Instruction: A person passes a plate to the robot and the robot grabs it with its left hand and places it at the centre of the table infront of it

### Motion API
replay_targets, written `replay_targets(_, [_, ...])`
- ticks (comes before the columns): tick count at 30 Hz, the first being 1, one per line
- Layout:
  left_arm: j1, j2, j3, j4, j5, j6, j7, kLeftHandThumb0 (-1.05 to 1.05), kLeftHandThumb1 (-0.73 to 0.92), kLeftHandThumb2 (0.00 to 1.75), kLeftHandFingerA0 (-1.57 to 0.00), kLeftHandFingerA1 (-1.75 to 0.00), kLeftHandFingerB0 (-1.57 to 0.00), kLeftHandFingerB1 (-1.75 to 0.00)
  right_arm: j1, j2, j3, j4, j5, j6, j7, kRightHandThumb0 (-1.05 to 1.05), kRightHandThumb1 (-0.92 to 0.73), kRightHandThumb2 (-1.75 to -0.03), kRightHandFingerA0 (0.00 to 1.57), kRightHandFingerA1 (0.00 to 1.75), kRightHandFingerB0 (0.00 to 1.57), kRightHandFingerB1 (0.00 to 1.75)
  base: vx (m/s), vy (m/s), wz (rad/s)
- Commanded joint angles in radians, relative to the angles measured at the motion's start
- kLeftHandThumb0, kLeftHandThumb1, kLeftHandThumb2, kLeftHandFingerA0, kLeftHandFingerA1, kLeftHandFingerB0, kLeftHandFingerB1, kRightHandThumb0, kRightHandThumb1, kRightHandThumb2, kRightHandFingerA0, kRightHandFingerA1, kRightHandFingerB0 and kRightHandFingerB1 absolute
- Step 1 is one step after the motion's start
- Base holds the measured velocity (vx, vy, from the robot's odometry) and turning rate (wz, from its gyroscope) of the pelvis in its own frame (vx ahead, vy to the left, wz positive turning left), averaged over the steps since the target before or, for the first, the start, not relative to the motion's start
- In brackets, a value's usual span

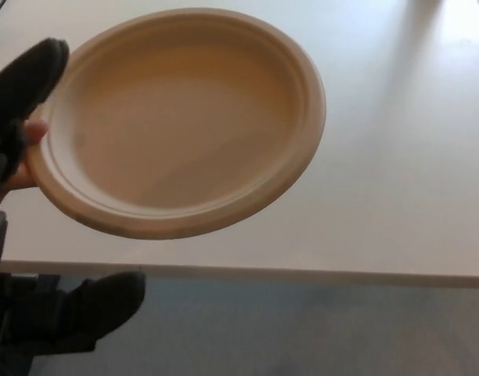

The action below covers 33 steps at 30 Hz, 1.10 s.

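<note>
- The left robot hand (20, 196) comes in at the left edge, spread wide: one thick black finger (28, 78) sits up top by the plate's left rim, and another black digit (102, 305) hangs way lower, under the plate's near edge. Nothing is clamped between them, so it's released, not gripping anything.
- Can't really tell if that upper finger is actually touching the rim or just in front of it; it's pretty blurry.
- The plate (181, 121) is a tan, paper-looking round one, held up in the air and tilted so its inside faces the camera. It sits over the left part of the bench, not resting on it.
- A person's fingers (27, 157) peek out at the plate's left rim, tucked right behind the robot's upper finger. Looks like they're the ones holding the plate up.
- The bench (396, 157) is pale and plain, with its front edge running across the lower part of the shot.
- Below that edge is grey floor (318, 329).
</note>
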Motion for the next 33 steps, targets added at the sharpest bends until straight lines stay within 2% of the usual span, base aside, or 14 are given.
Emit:
replay_targets(1, [-0.183, 0.102, 0.123, 0.049, 0.763, -0.217, 0.157, -0.81, 0.47, 0.90, -0.04, -0.10, -0.04, -0.14, -0.030, -0.034, -0.009, 0.011, 0.006, 0.043, -0.010, -0.79, -0.85, -0.65, 0.15, 0.58, 0.16, 0.46, 0.00, 0.000, 0.00])
replay_targets(11, [-0.194, 0.207, 0.052, 0.163, 0.939, -0.197, 0.204, -0.83, 0.50, 0.93, -0.05, -0.10, -0.05, -0.10, -0.040, -0.042, -0.004, 0.012, -0.005, 0.049, -0.008, -0.80, -0.86, -0.65, 0.16, 0.60, 0.15, 0.46, 0.00, 0.000, 0.00])
replay_targets(14, [-0.194, 0.223, 0.039, 0.178, 0.942, -0.198, 0.212, -0.78, 0.46, 0.90, -0.05, -0.14, -0.05, -0.14, -0.048, -0.043, 0.005, 0.011, -0.015, 0.051, -0.015, -0.81, -0.86, -0.66, 0.22, 0.61, 0.18, 0.46, 0.00, 0.000, 0.00])
replay_targets(19, [-0.198, 0.255, -0.005, 0.229, 0.976, -0.198, 0.246, -0.79, 0.47, 0.89, -0.07, -0.15, -0.06, -0.12, -0.056, -0.045, -0.001, 0.010, -0.008, 0.049, -0.010, -0.83, -0.84, -0.66, 0.18, 0.61, 0.15, 0.46, 0.00, 0.000, 0.00])
replay_targets(21, [-0.198, 0.266, -0.019, 0.249, 0.978, -0.203, 0.260, -0.80, 0.49, 0.89, -0.09, -0.21, -0.08, -0.15, -0.056, -0.045, -0.001, 0.011, -0.007, 0.051, -0.009, -0.82, -0.84, -0.65, 0.19, 0.60, 0.17, 0.46, 0.00, 0.000, 0.00])
replay_targets(23, [-0.183, 0.277, -0.030, 0.252, 0.970, -0.201, 0.239, -0.82, 0.51, 0.90, -0.11, -0.12, -0.10, -0.11, -0.064, -0.046, -0.002, 0.013, -0.007, 0.055, -0.007, -0.81, -0.83, -0.65, 0.19, 0.60, 0.17, 0.46, 0.00, 0.000, 0.00])
replay_targets(25, [-0.176, 0.285, -0.038, 0.263, 0.972, -0.205, 0.253, -0.82, 0.51, 0.90, -0.11, -0.14, -0.10, -0.13, -0.073, -0.048, -0.001, 0.015, -0.009, 0.059, -0.009, -0.81, -0.84, -0.65, 0.19, 0.60, 0.17, 0.46, 0.00, 0.000, 0.00])
replay_targets(26, [-0.161, 0.286, -0.044, 0.258, 0.969, -0.200, 0.241, -0.76, 0.45, 0.88, -0.05, -0.14, -0.04, -0.15, -0.074, -0.048, 0.001, 0.014, -0.011, 0.060, -0.013, -0.80, -0.85, -0.65, 0.18, 0.61, 0.18, 0.47, 0.00, 0.000, 0.00])
replay_targets(33, [-0.091, 0.316, -0.067, 0.262, 1.021, -0.209, 0.293, -0.79, 0.47, 0.89, -0.05, -0.10, -0.04, -0.10, -0.085, -0.047, 0.000, 0.011, -0.008, 0.055, -0.012, -0.80, -0.86, -0.64, 0.16, 0.61, 0.17, 0.48, 0.00, 0.000, 0.00])
